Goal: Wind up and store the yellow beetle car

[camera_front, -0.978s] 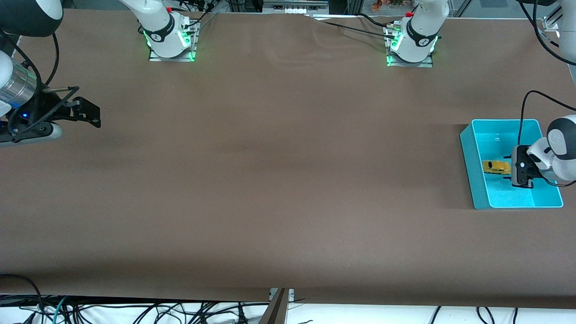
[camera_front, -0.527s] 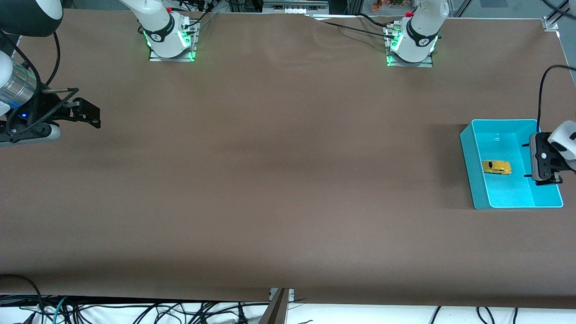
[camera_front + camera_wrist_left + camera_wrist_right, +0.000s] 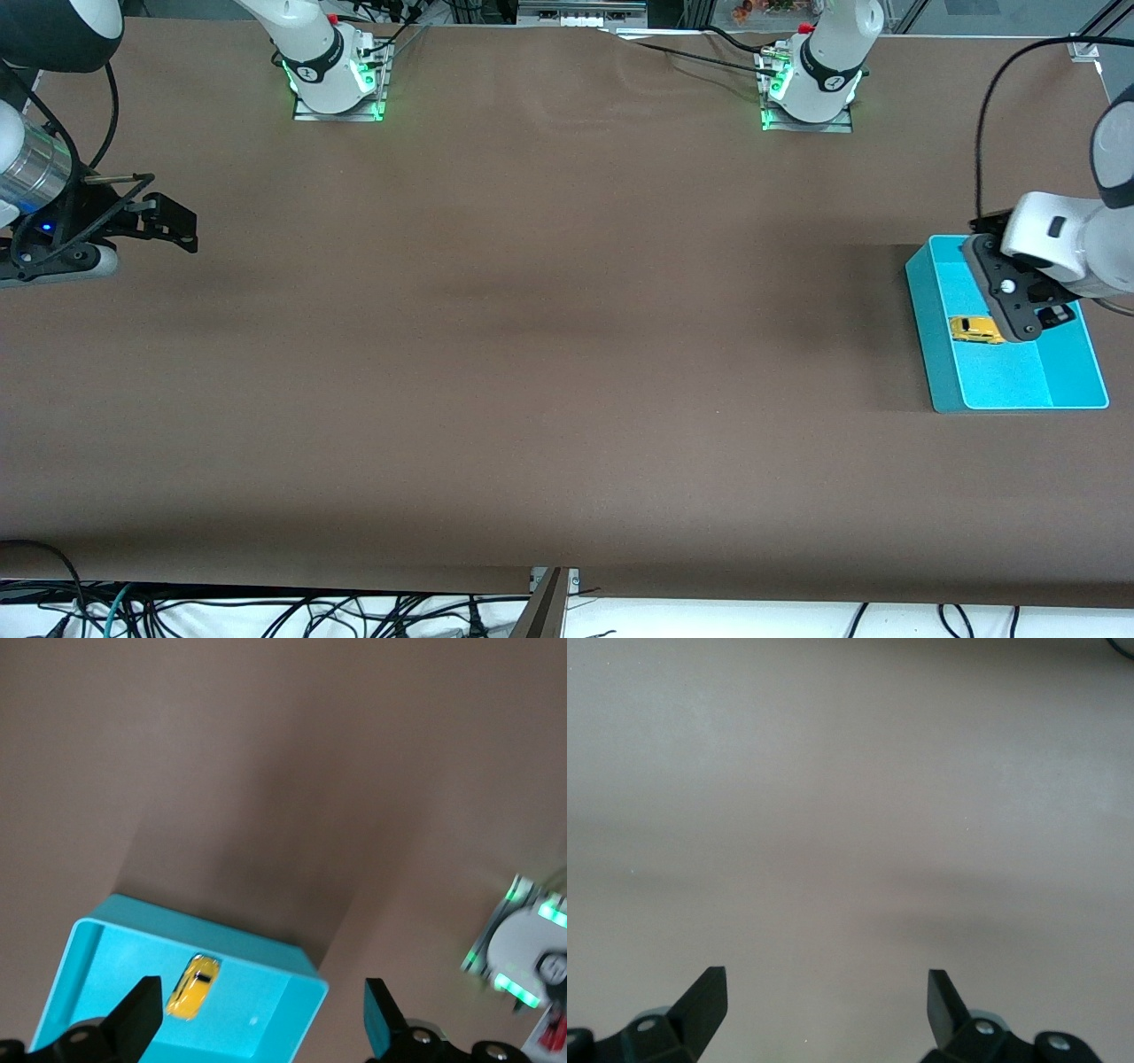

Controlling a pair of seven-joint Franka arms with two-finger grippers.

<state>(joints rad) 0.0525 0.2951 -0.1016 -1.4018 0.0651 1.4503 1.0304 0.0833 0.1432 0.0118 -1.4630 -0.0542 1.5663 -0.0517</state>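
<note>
Yellow beetle car [image 3: 193, 985] unobstructed from left wrist

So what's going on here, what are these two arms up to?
The yellow car lies in the teal bin at the left arm's end of the table. The left claw hangs open above the bin, holding nothing, so the car looks stored. The right arm waits at its own end, its claw open over bare table.
</note>
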